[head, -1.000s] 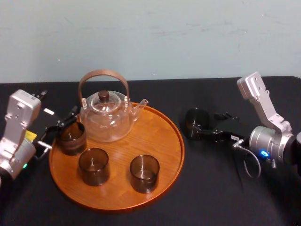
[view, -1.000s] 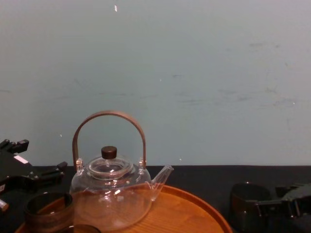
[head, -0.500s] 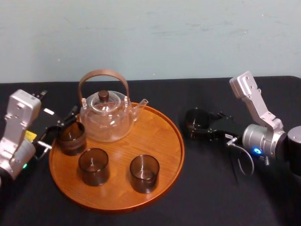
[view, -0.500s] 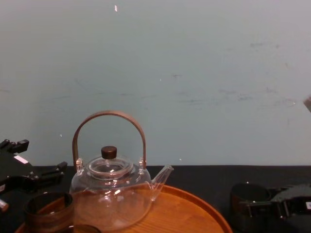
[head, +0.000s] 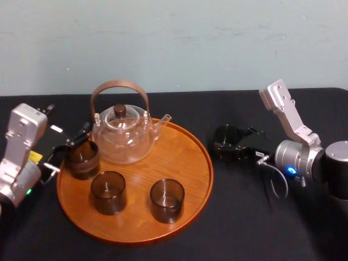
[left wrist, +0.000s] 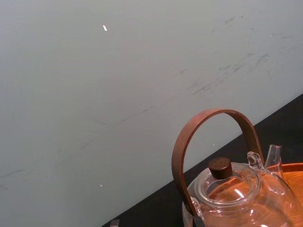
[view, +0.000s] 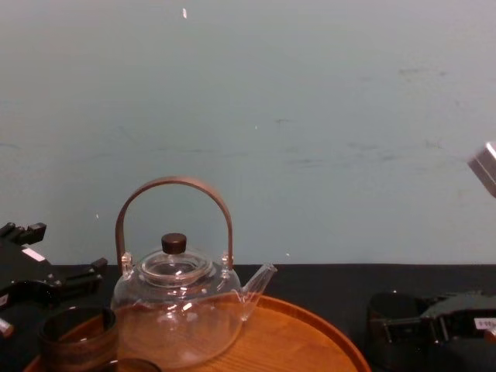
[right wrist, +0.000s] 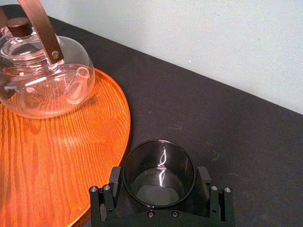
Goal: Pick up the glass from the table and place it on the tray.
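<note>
Black-clothed bench (head: 244, 217) carries your glass (head: 224, 142), standing just right of the tray (head: 187, 157), off its rim. Your right pincer (head: 231, 148) straddles it, open and not gripping; the left pincer (head: 69, 148) sits at the tray's left edge, also open.

Head view looks down on the whole tabletop (head: 244, 223); chest view sits low, facing the wall (view: 325, 116). Both wrist views are close; all four share the teapot (head: 122, 138).
</note>
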